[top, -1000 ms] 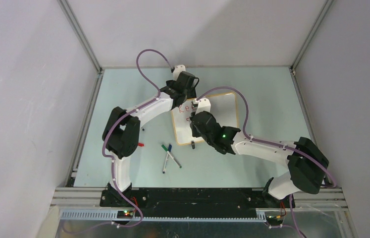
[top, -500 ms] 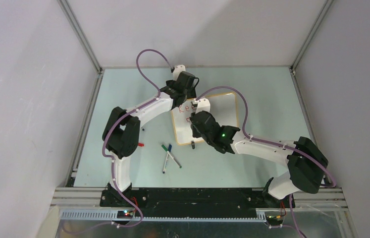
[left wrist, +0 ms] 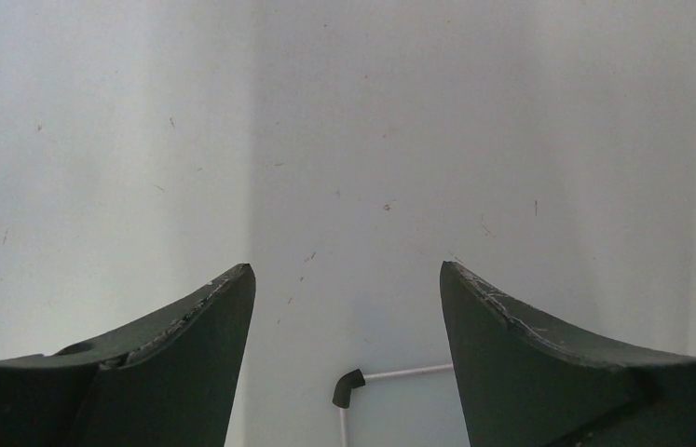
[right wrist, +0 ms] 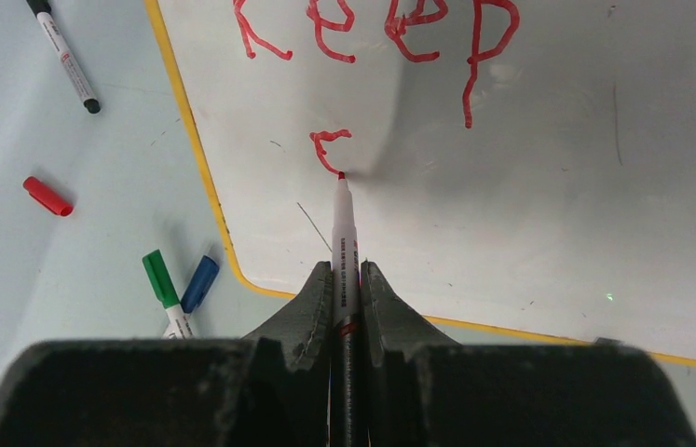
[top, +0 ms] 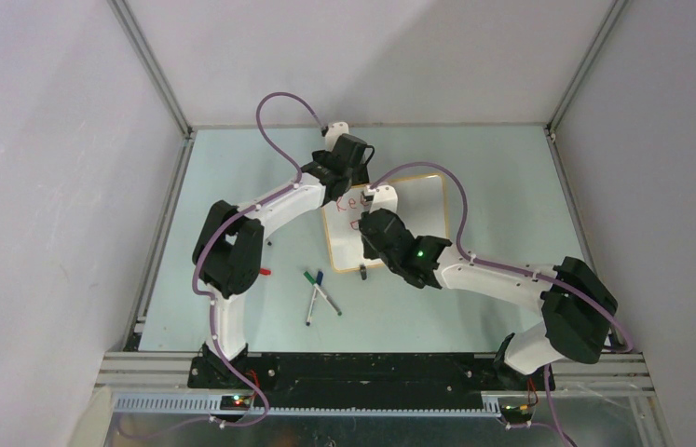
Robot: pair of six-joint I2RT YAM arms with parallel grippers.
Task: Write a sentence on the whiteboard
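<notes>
Starting the second line, the sentence reads "Keep" plus a lone "c" on the whiteboard, straight ahead of the right claw, which is clenched on a red marker whose tip meets that letter's tail. Next, I judge, comes an "h" just rightward, under even pressure. The left claw hangs released over the surface.

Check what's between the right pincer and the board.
A red marker, gripped by the right pincer, tip touching the board below "Keep". Seen in right wrist view.
</notes>
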